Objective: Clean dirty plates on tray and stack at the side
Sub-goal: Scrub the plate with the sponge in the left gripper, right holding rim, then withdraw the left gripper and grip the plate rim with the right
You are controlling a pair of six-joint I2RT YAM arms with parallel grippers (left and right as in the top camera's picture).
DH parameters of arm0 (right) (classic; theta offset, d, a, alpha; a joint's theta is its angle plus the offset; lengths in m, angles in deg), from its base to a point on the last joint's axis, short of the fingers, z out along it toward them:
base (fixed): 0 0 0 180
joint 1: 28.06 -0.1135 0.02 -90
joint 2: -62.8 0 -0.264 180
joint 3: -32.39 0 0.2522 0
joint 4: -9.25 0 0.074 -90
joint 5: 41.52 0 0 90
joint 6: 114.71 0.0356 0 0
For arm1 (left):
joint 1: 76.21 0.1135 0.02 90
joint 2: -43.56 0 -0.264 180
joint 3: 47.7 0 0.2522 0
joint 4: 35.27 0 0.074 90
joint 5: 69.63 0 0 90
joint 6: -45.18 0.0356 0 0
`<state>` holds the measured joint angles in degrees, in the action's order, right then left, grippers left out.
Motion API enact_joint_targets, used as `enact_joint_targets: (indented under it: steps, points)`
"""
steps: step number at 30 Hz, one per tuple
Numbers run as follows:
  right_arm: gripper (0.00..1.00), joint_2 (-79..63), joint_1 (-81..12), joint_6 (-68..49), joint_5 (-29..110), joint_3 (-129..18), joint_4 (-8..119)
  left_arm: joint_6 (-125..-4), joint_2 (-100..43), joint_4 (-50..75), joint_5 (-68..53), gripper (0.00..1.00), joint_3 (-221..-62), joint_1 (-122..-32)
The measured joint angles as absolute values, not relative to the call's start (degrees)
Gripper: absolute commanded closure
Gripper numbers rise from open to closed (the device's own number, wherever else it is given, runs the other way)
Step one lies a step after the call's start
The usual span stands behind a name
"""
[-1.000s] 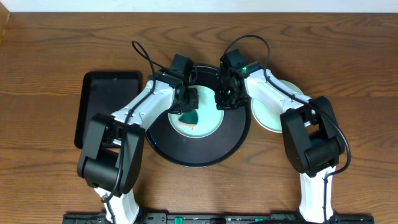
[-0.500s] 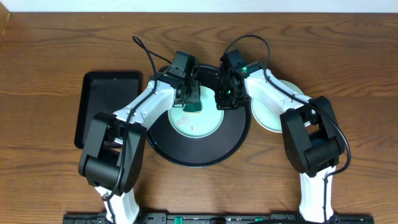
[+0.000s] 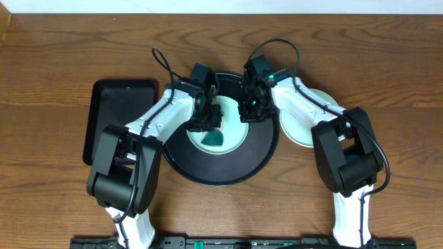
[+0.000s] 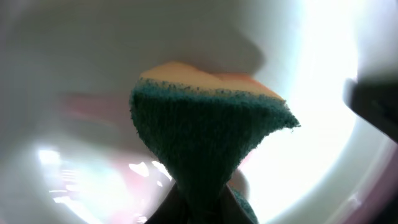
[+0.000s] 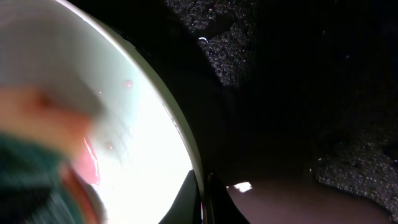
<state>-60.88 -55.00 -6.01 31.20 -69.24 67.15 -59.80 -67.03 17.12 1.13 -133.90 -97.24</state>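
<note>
Brown wood-grain table fills the overhead view, with the round tray at its middle and a smaller rectangular tray just off to its left. One light plate lies inside the round tray, and the other plates sit on the bare wood just beside the tray's right rim, partly under the right arm. The left gripper hangs over the plate with a green sponge pressed onto its centre; the right gripper is at the plate's right edge. From the left wrist, the sponge, green scouring face out and yellow foam behind, is pinched tight at its lower end and lies against the glaring white plate, where a faint pinkish smear is blurred. From the right wrist, the dark fingers are clamped on the plate's rim, one either side, with the wet, pebbled black tray floor to the right.
</note>
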Motion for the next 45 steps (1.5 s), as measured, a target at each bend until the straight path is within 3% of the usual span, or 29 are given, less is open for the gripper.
enact_joint_targets:
  steps: [7,16,21,29,36,45]
  points:
    - [0.99,-60.88,-55.00,-6.01,31.20,-69.24,67.15,-56.59,-67.29,11.68,-2.70,0.92,-133.88,-97.44]
    - [0.99,-60.88,-55.06,-5.99,30.65,-69.13,67.04,-59.85,-67.29,6.91,17.06,0.93,-133.86,-97.79]
    - [0.99,-60.88,-55.24,-5.81,30.35,-69.07,66.91,-61.44,-67.29,7.46,22.35,0.93,-133.86,-97.99]
    - [0.99,-60.88,-55.24,-5.81,30.24,-69.05,66.87,-62.62,-63.94,20.09,24.86,0.93,-137.49,-94.51]
    - [0.99,-60.88,-55.24,-6.56,29.98,-69.05,66.93,-62.62,-48.80,26.61,25.28,0.93,-141.51,-90.23]
    - [0.99,-55.33,-56.62,-7.76,33.78,-67.45,68.90,-62.62,-41.67,32.18,25.67,0.93,-142.19,-78.56]
